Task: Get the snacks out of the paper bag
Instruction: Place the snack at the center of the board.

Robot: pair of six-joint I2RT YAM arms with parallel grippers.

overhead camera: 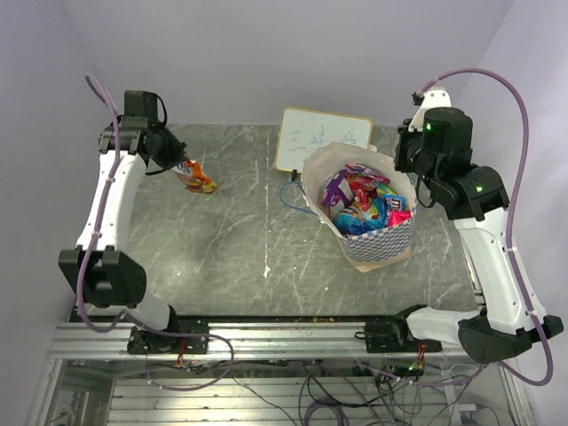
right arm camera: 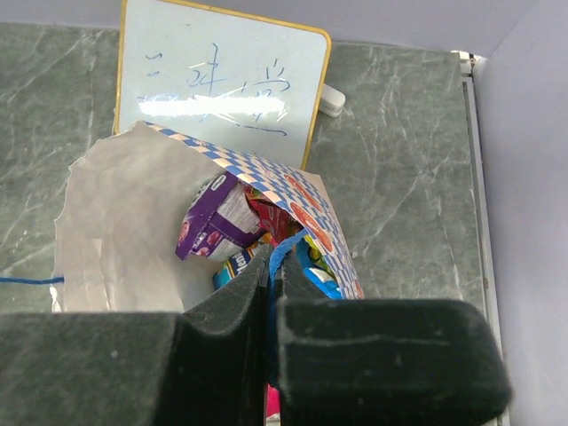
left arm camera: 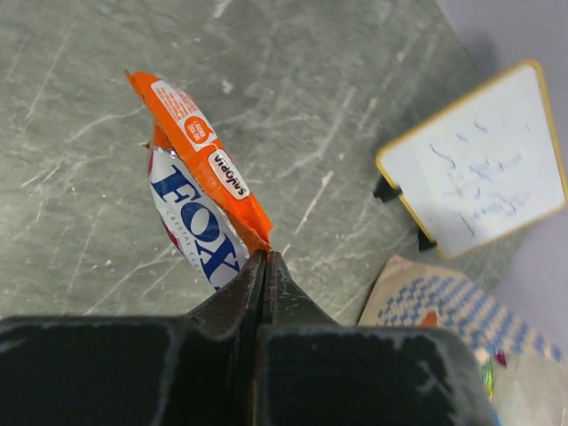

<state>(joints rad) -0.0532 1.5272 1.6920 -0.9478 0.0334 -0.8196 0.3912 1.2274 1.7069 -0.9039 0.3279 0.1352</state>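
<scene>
My left gripper (overhead camera: 182, 169) (left arm camera: 264, 257) is shut on the corner of an orange and blue-white snack packet (overhead camera: 197, 177) (left arm camera: 200, 191), which hangs well above the table at the back left. The paper bag (overhead camera: 382, 244) (right arm camera: 115, 231) stands upright at centre right, open, with several snack packets (overhead camera: 364, 200) inside, among them a purple one (right arm camera: 213, 222). My right gripper (overhead camera: 398, 149) (right arm camera: 277, 257) is at the bag's right rim. It is shut on a blue strip (right arm camera: 297, 244) that looks like the bag's cord handle.
A white signboard (overhead camera: 321, 138) (right arm camera: 217, 89) stands just behind the bag. The bag's other blue cord handle (overhead camera: 288, 197) hangs off its left side. Walls close in at the back and both sides.
</scene>
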